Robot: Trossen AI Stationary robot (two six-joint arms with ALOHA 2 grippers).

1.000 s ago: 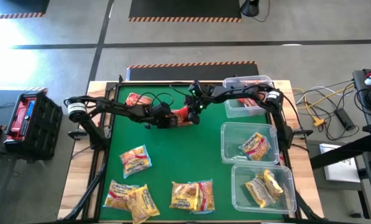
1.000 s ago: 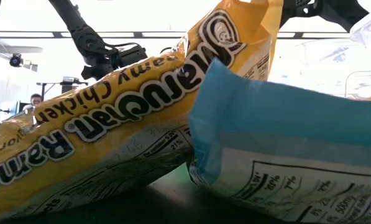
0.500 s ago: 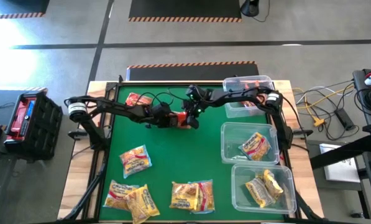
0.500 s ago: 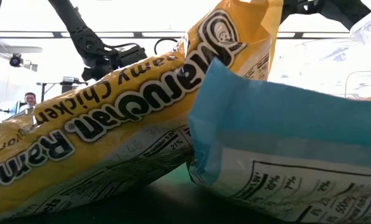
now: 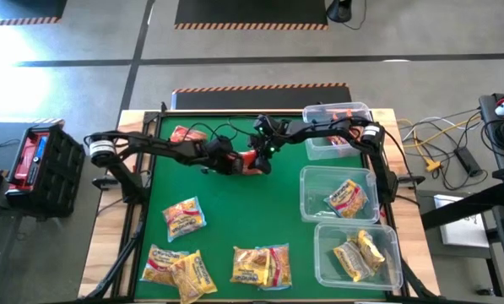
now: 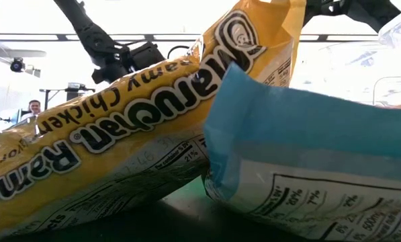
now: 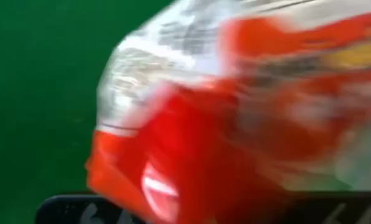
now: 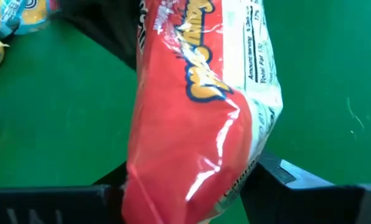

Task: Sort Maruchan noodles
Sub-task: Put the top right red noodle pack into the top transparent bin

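Meeting above the table's middle, the left gripper (image 5: 239, 163) is clamped on a red packet (image 5: 253, 160), while the right gripper (image 5: 262, 156) straddles the same packet (image 8: 197, 118), fingers (image 8: 284, 177) either side, partly apart. Yellow packets (image 5: 184, 215) lie on the green mat (image 5: 235, 211); others fill bins (image 5: 349, 198).

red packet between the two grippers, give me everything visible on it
The red packet is a crinkly, glossy plastic ramen pack, red with yellow lettering and a white nutrition panel along one edge. It hangs above the green table near the far middle, held up between both arms. The left gripper is shut on one end; the right gripper has a finger on either side of the other end.
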